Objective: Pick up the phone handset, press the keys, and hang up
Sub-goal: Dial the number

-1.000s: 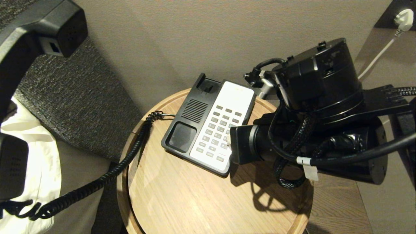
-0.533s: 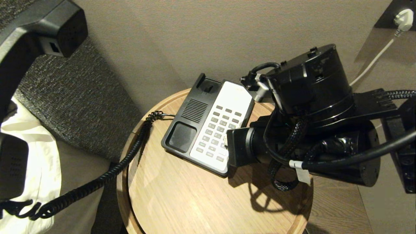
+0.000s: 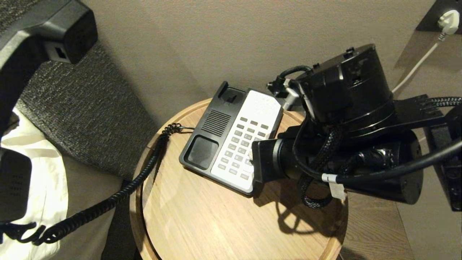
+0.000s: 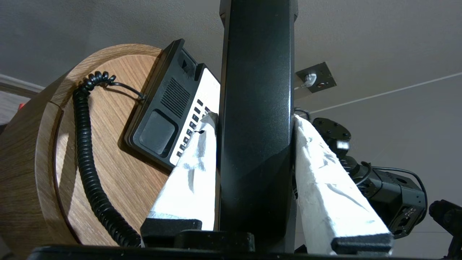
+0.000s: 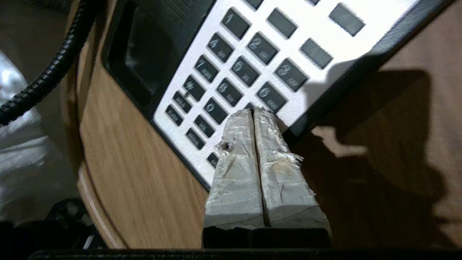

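The glossy black phone handset (image 4: 256, 108) is lifted off the phone, and my left gripper (image 4: 254, 118) is shut on its middle, its white-wrapped fingers (image 4: 325, 173) pressed against both sides. In the head view the handset (image 3: 21, 54) fills the far left, with its coiled cord (image 3: 119, 191) trailing to the black phone base (image 3: 205, 144). My right gripper (image 5: 253, 111) is shut, its tips together on the cream faceplate among the grey keys (image 5: 231, 65), just below the 6 key. From the head camera, the right gripper (image 3: 249, 159) sits at the right edge of the keys (image 3: 242, 144).
The phone stands on a round wooden side table (image 3: 202, 224) with a raised rim. A bed with white sheets (image 3: 39, 173) and a grey textured headboard (image 3: 83, 108) lie to the left. A white plug (image 3: 447, 20) sits in a wall socket at the upper right.
My right arm has edged slightly left over the keypad. The handset and left gripper have stayed still.
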